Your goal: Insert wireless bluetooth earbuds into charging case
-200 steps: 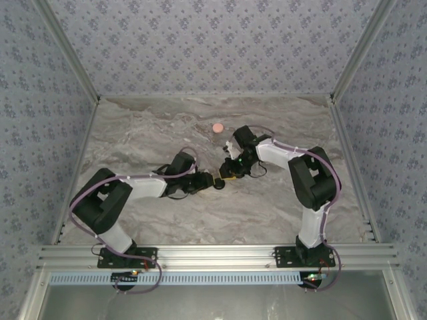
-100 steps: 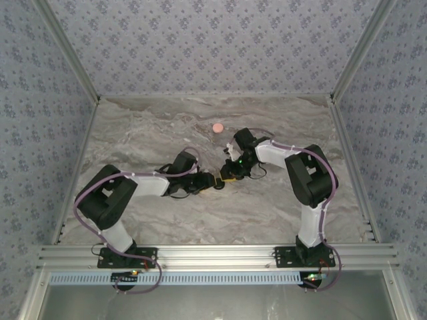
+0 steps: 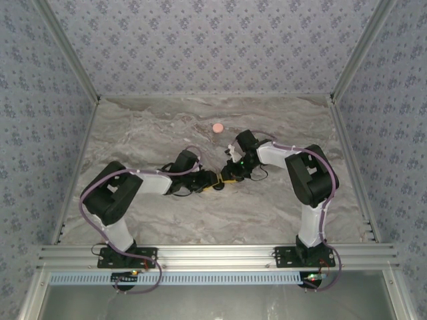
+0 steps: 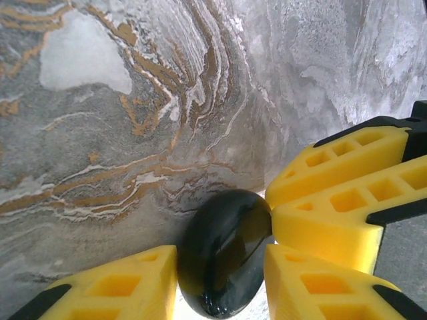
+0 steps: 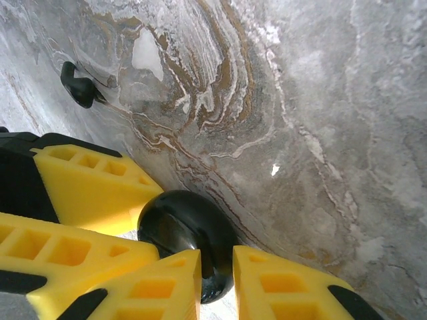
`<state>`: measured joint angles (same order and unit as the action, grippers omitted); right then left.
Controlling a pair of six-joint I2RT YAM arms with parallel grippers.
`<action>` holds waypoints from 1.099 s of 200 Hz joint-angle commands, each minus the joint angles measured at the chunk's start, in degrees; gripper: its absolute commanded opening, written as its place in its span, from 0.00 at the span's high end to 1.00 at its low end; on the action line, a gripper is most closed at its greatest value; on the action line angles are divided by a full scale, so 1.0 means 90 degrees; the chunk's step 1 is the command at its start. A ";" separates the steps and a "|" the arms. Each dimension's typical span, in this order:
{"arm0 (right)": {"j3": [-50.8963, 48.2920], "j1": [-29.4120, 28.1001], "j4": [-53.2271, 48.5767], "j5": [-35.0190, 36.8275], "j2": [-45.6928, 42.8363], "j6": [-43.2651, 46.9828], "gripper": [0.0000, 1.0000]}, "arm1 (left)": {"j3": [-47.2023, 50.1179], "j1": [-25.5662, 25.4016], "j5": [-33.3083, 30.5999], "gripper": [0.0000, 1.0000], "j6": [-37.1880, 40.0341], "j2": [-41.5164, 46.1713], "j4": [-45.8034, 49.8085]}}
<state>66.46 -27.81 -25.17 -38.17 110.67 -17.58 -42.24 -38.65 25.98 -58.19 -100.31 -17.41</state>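
The charging case [image 4: 223,257] is a glossy black rounded shell with a seam, closed, held just above the marble table. My left gripper [image 4: 220,267] is shut on it, one yellow finger on each side. My right gripper [image 5: 217,267] is shut on the narrow end of the same case [image 5: 187,227]. Seen from above, the left gripper [image 3: 213,182] and the right gripper [image 3: 227,176] meet tip to tip at mid-table. One small black curved earbud [image 5: 79,85] lies on the table beyond the case. The other earbud is hidden.
A round pink piece [image 3: 217,127] lies alone on the marble table [image 3: 280,207] behind the grippers. Patterned walls [image 3: 40,133] close in the table on the left, back and right. The right gripper's fingers [image 4: 347,187] crowd the left wrist view's right side.
The left arm's elbow has swung to the right and forward, bringing its gripper slightly nearer the right one. Both grippers stay shut on the case.
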 commanded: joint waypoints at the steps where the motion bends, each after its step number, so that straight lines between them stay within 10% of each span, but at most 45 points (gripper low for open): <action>1: -0.0195 0.0004 -0.0112 0.0130 0.0089 -0.0106 0.80 | 0.0015 -0.0119 0.0170 0.64 -0.0136 -0.0299 -0.0219; 220: -0.0270 0.0053 0.0087 -0.0094 -0.0090 -0.0248 0.79 | -0.0050 -0.0147 0.0005 0.68 -0.0126 0.0218 -0.0179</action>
<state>65.28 -27.14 -23.64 -38.87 110.24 -18.92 -42.24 -39.00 25.96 -60.07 -100.73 -18.41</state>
